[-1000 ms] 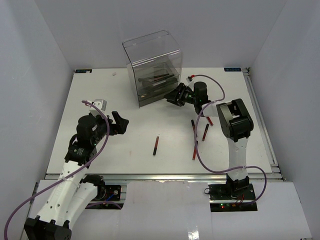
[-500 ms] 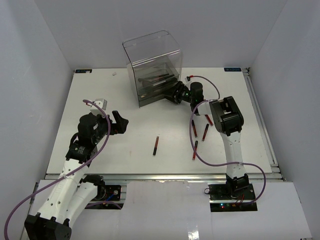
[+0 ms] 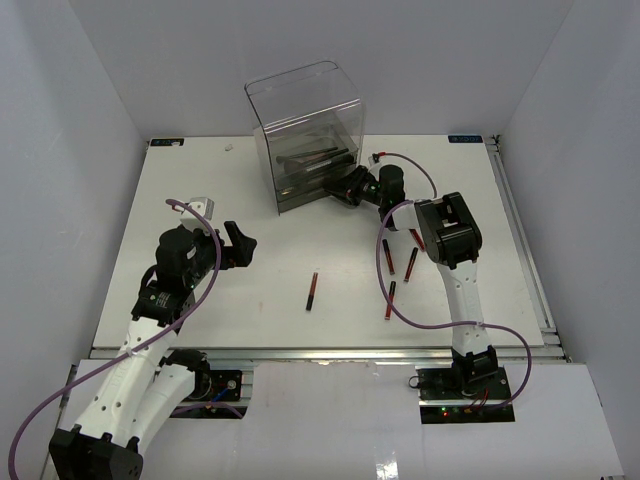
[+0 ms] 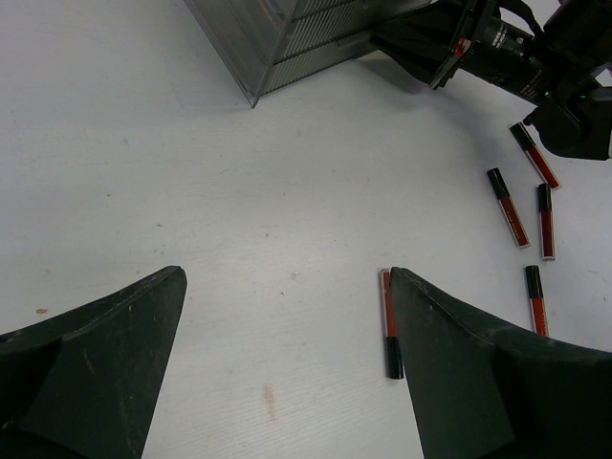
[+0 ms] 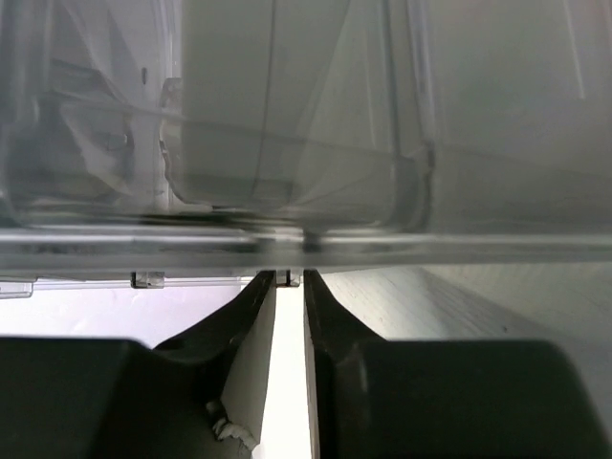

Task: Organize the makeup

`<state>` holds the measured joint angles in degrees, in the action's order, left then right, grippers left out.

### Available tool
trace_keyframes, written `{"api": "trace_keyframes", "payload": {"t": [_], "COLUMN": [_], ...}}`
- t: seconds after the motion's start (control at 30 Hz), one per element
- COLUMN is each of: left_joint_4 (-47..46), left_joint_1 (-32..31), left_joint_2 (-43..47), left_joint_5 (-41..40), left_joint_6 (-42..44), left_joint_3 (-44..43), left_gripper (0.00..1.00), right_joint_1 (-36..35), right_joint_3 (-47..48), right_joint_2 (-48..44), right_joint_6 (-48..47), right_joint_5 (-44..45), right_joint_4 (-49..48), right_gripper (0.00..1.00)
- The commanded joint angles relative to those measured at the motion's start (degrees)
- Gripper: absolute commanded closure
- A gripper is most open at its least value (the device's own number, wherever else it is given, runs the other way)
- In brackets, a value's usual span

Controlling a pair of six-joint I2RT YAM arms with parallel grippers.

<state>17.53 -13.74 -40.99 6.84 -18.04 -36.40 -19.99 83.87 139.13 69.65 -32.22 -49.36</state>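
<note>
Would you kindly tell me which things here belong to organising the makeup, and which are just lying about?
Job: five slim red-and-black tubes lying loose; dark sticks inside the clear acrylic drawer box.
Lying about: small white scrap near the far edge; teal corner labels.

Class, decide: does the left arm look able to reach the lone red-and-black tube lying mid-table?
Probably yes: the left gripper hovers open close to the tube, which lies alone with nothing between them.

Left gripper (image 4: 287, 277) jaws wide apart above white desk (image 4: 239, 191). One red-and-black tube (image 4: 389, 323) just beside right finger; four more tubes (image 4: 508, 194) farther right. Clear box (image 4: 287, 38) corner at top.
</note>
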Motion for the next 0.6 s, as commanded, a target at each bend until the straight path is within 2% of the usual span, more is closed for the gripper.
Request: {"api": "trace_keyframes", "payload": {"t": [0.0,0.17,0.3,0.4,0.57], "left_joint_4": [-0.64,-0.65,-0.63,-0.74,-0.97], "left_joint_1": [0.03,0.03,-0.06,0.03,0.03], "left_joint_2": [0.3,0.12,0.1,-0.05,-0.4], "left_joint_5": [-0.25,-0.25,-0.2,0.37,2.62], "left_joint_6": [0.29,0.29,0.29,0.38,0.49], "left_joint_3": [-0.33,-0.25,-0.25,-0.25,-0.22], "left_gripper": [0.02,0.02,0.02,0.02,0.02], "right_joint_1": [-0.05,0.12,0.41,1.0,2.59], "right_joint_3": [0.46,-0.53,-2.6,-6.02,-16.93], "right_joint_2": [-0.1,-0.57,-1.61,-3.26,-8.85], "right_joint_6": [0.11,0.75,0.81,0.39,-1.71], "right_joint_5": [2.08,2.07,1.81,1.45,-0.53], "right_joint_4": [-3.61,-5.09,-5.97,-7.33,-10.17], "right_gripper": [0.85,0.92,0.92,0.92,0.92]}}
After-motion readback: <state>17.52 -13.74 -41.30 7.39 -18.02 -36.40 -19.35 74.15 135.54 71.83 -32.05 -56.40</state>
